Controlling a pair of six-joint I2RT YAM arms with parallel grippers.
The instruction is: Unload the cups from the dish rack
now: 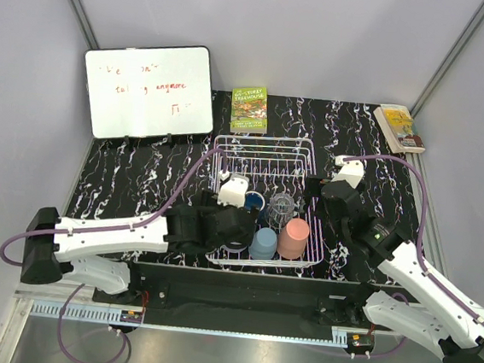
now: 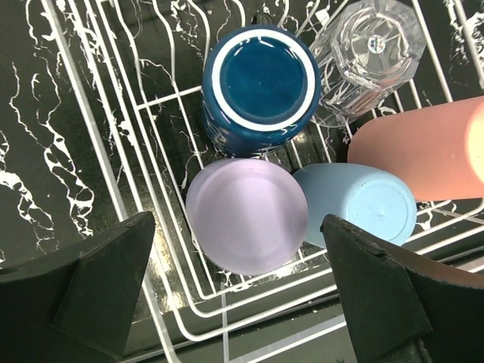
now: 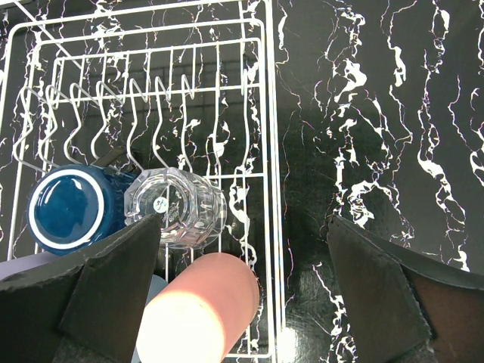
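Observation:
The white wire dish rack stands mid-table, its plate dividers at the far end. Its near half holds a salmon-pink cup, a light blue cup, a clear faceted glass and a dark blue cup. A lavender cup sits in the rack's near left corner. My left gripper hovers open right above the lavender cup. Open as well, my right gripper hangs over the rack's right rim, beside the glass and the salmon-pink cup.
A whiteboard leans at the back left. A green book lies just behind the rack, and another book lies at the back right corner. Black marbled tabletop shows to the right of the rack.

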